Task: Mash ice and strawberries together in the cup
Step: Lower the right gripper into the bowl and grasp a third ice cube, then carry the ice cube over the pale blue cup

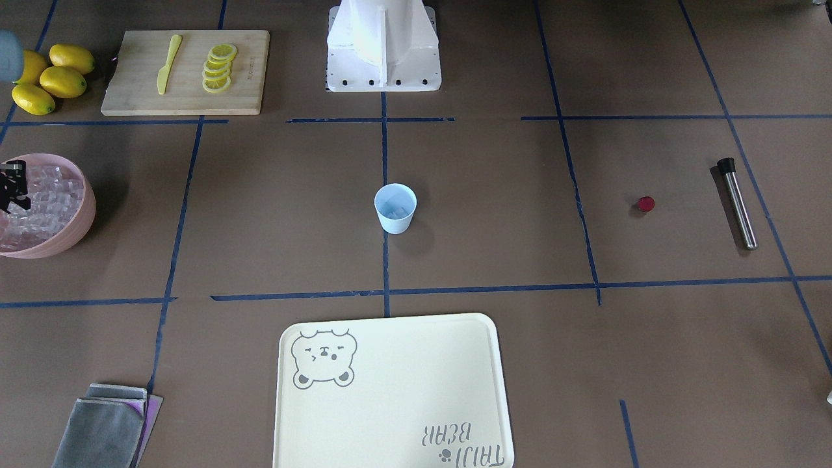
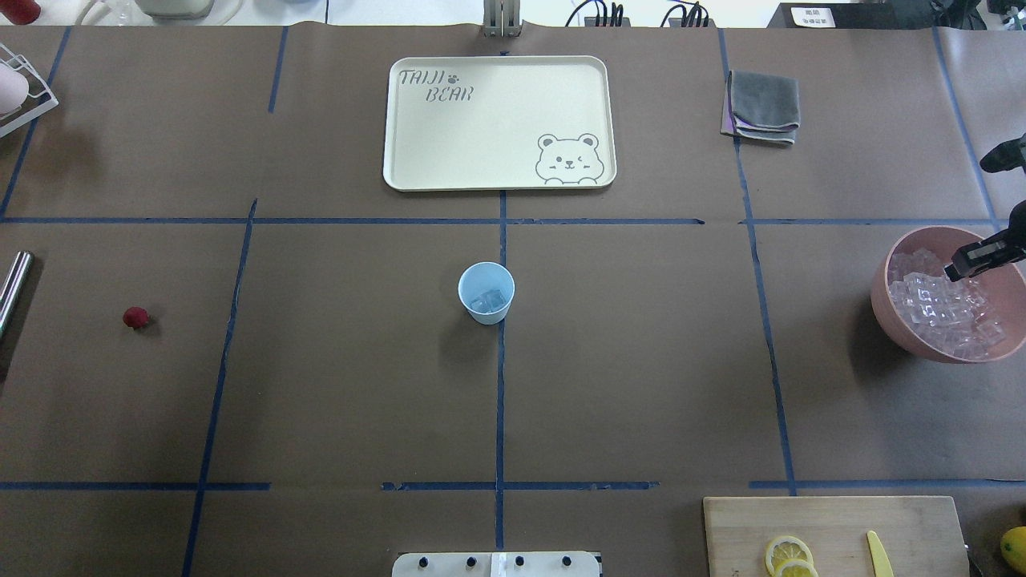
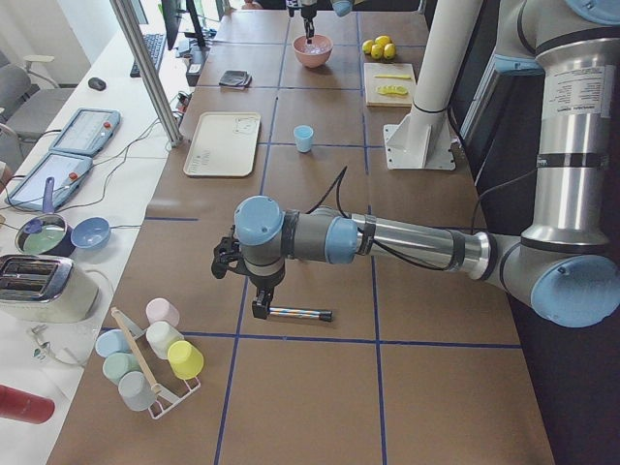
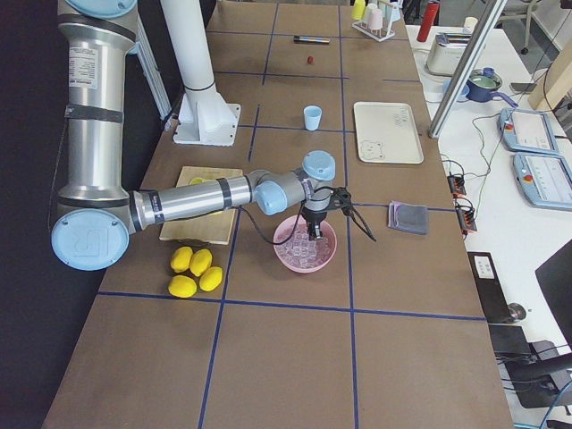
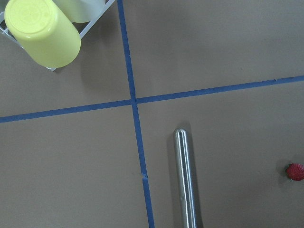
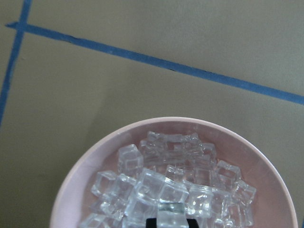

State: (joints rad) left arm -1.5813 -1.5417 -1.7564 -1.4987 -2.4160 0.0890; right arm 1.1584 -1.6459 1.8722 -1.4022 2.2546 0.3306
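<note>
Showing overhead, not wrist-side: ice (image 2: 490, 302) in cup (image 2: 486, 317)

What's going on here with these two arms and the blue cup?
The right gripper is at the pink bowl of ice. The left gripper hangs over the metal rod. The cup already holds a few cubes; the strawberry lies on the table, untouched.

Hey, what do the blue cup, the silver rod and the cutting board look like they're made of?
Cup: probably plastic, matte pale blue, thin even wall.
Rod: likely steel, silver with a bright highlight along it; its black tip is perhaps rubber.
Cutting board: wood or bamboo, pale tan with faint straight grain.
</note>
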